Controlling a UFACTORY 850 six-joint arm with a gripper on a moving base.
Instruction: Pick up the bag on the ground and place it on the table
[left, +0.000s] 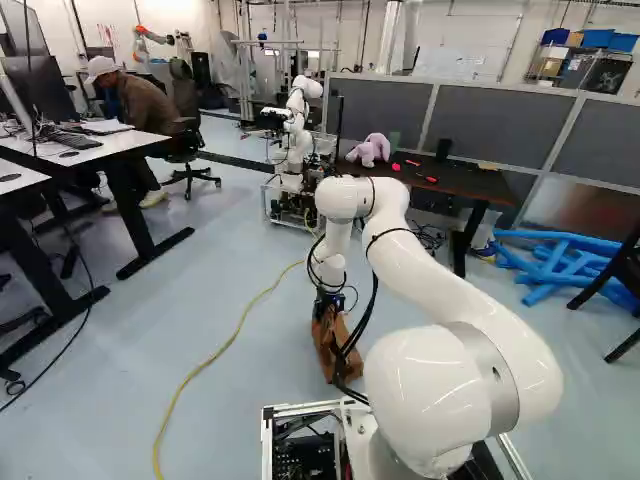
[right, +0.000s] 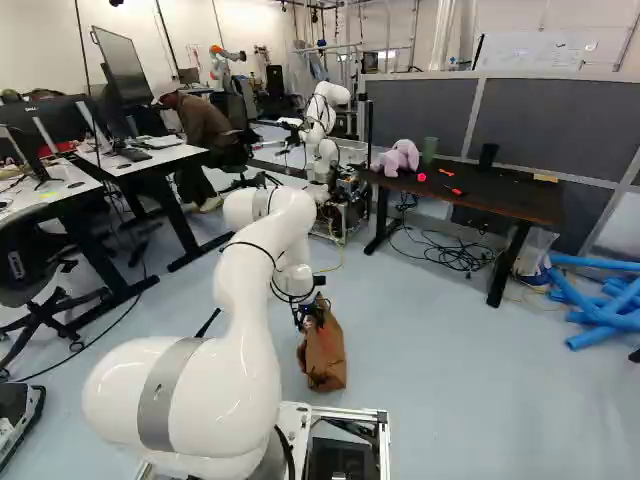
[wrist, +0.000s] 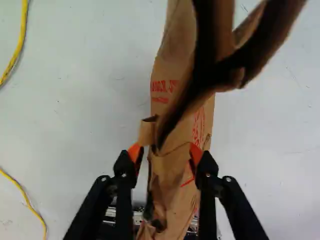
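the brown paper bag (right: 324, 352) is on the floor (right: 430, 370), just ahead of the base and well apart from the dark table (right: 530, 203). the arm (right: 250, 310) reaches down over it, with the gripper (right: 309, 314) at the bag's top. in the wrist view the jaws of the gripper (wrist: 165, 154) stand apart, released, one to each side of the bag's crumpled upper edge, with brown paper between the orange pads (wrist: 195, 153). the bag's handles (wrist: 217, 70) loop up ahead of the fingers, close to the camera, and red print shows on its side. the table stands farther ahead, to the right of the bag in the right base view. on it are a lilac stuffed toy (right: 397, 158), a green cup (right: 429, 151) and a black cup (right: 488, 155). a yellow cable (left: 222, 350) runs along the floor beside the bag, blue foam tubes (right: 600, 312) lie beyond the table's right end, and another robot (right: 320, 120) stands near its left end.
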